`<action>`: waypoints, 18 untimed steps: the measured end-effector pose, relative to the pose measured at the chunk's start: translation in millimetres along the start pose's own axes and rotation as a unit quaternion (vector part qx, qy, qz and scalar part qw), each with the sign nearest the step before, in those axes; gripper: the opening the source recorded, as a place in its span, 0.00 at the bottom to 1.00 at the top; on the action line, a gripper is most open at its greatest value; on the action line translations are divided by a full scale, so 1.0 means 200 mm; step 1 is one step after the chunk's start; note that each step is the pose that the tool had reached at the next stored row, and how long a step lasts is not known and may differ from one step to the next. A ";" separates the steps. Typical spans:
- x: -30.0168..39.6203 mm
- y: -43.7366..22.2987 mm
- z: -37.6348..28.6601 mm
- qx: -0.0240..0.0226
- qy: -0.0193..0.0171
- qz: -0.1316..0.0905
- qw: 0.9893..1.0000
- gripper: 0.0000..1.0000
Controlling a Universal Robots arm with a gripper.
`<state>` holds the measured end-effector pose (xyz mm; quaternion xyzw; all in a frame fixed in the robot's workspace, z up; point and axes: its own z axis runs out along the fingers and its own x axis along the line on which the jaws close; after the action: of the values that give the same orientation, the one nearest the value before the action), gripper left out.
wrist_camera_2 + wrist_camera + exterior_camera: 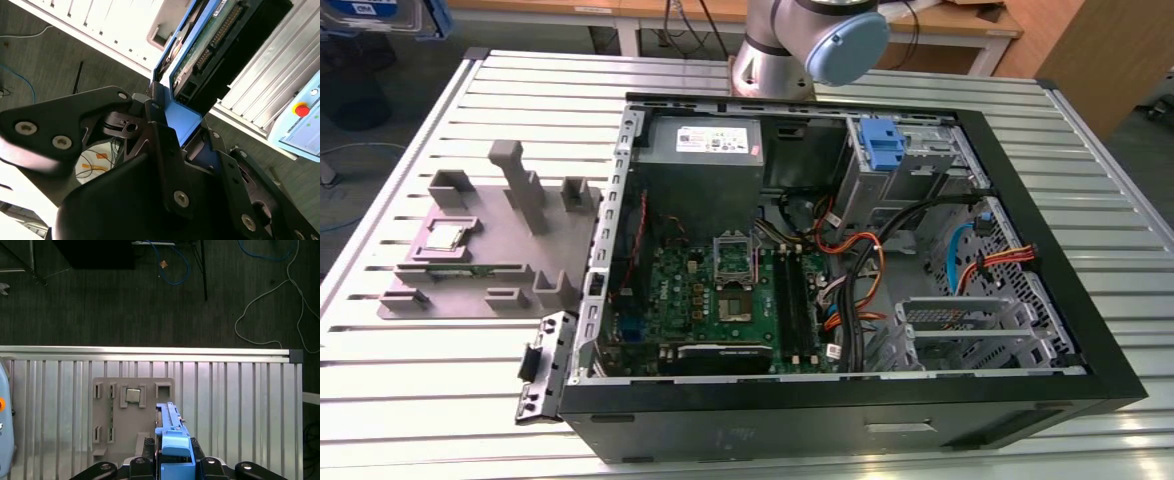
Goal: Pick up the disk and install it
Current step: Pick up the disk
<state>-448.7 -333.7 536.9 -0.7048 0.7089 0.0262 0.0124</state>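
One disk (235,45) | blue side rails (174,440), green circuit board (210,35) showing | clamped in claw (185,122) | above slatted table (240,405)

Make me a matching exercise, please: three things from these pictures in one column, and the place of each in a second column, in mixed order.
Things:
1. disk
2. chip
3. power supply

Places:
A. inside the case
B. held in the end effector
C. on the grey fixture

Pairs: 1-B, 2-C, 3-A
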 end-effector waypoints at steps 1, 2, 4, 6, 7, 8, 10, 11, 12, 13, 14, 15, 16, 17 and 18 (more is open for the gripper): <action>0.000 0.000 0.000 0.000 0.000 0.000 1.000 0.37; 0.000 0.000 0.000 0.000 0.000 0.000 1.000 0.37; 0.004 0.000 -0.001 0.000 0.000 0.000 1.000 0.37; 0.016 0.000 -0.002 0.000 0.000 0.000 1.000 0.37; 0.025 0.000 -0.002 0.000 0.000 0.000 1.000 0.37; 0.035 0.000 -0.002 0.000 0.000 0.000 1.000 0.37; 0.057 0.000 -0.004 0.000 0.000 0.000 1.000 0.37; 0.067 0.000 -0.004 0.000 0.000 0.000 1.000 0.37; 0.078 0.000 -0.005 0.000 0.000 0.000 1.000 0.37; 0.091 0.000 -0.006 0.000 0.000 0.000 1.000 0.37; 0.103 0.000 -0.006 0.000 0.000 0.000 1.000 0.37; 0.113 -0.001 -0.007 0.000 0.000 0.000 1.000 0.37; 0.123 -0.001 -0.007 0.000 0.000 0.000 1.000 0.37; 0.134 -0.001 -0.008 0.000 0.000 0.000 1.000 0.37; 0.145 -0.001 -0.009 0.000 0.000 0.000 1.000 0.37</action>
<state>-448.7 -362.7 537.0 -0.7048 0.7088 0.0262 0.0124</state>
